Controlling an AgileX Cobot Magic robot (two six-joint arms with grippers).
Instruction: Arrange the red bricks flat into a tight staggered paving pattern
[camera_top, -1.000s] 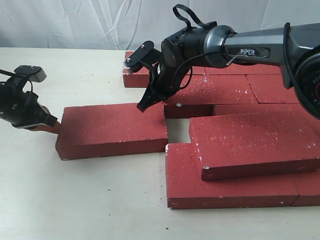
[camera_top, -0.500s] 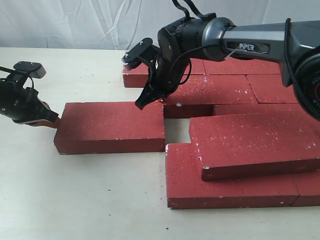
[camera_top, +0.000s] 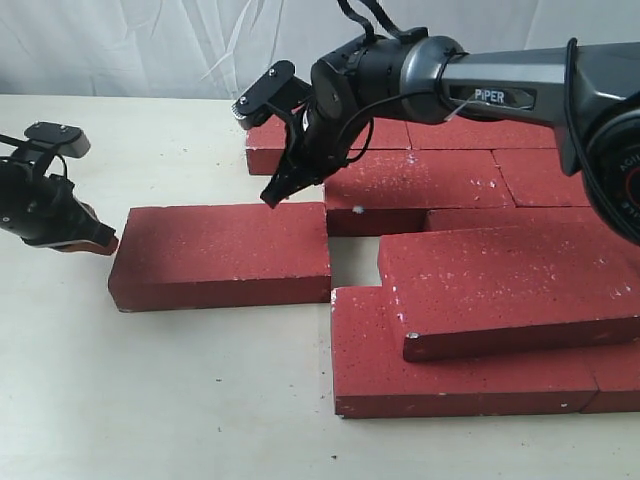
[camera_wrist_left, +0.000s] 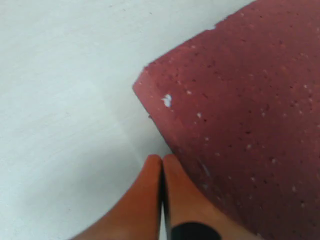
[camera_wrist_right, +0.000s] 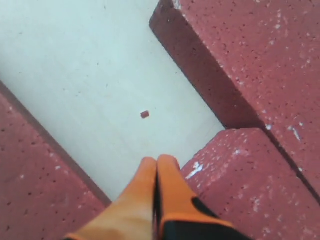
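**Slide the loose brick home: low, square and slow**

The loose brick (camera_top: 225, 255) lies flat on the table (camera_top: 180, 400), its right end just beside the paved bricks (camera_top: 430, 180). A small square gap (camera_top: 352, 262) is open past that end. Your left gripper (camera_top: 100, 243) is pressed together with nothing in it, tips at the brick's left end — touching or just off it, the wrist view can't settle which. Your right gripper (camera_top: 272, 195) is pressed together too, empty, hanging over the brick's far right corner.

So this looks like a push, not a lift. Set the left tips low on the end face and near its middle; off-centre and the brick will likely swivel. The far edge seems to sit a touch behind the gap's mouth, so bring the right tips down against that edge and use them as a fence, easing the brick nearward as it travels.

Go slowly — a fast shove could jolt the laid rows, or the stacked brick (camera_top: 510, 285) lying on top of them. Mind the crumb (camera_wrist_right: 144, 114) on the table; it could wedge the joint open.
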